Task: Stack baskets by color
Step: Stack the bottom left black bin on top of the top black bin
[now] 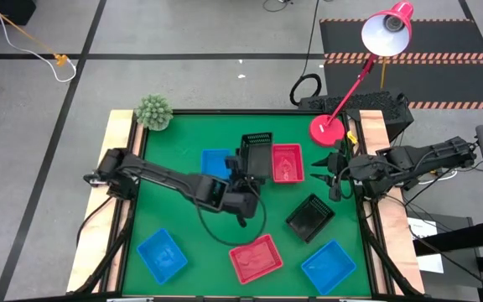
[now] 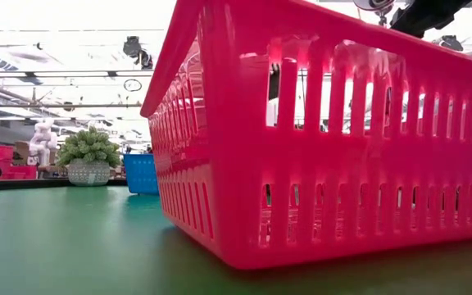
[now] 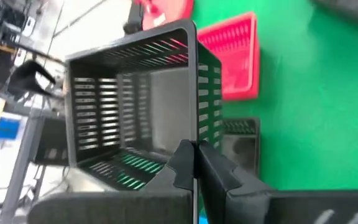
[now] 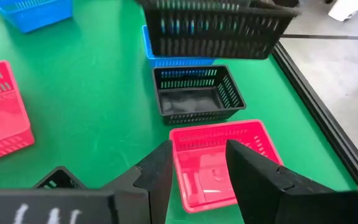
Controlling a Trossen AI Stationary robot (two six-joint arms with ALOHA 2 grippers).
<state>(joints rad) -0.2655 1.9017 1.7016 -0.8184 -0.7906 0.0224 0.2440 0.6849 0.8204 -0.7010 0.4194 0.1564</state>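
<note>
The baskets (image 1: 257,257) were mostly unsorted, scattered singly across the green table (image 1: 174,210). The left gripper (image 3: 196,163) was pinched shut on the wall of a black basket (image 3: 135,106), held in the air above another black basket (image 4: 194,93) near the table's far edge. The right gripper (image 4: 197,168) waited at the table's right side, fingers apart and empty. Red and blue stacks looked unstarted, the black barely begun.

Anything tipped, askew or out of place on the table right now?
Only the black basket shut in the left gripper: it hangs roughly upright above another black basket. The rest sit flat.
</note>
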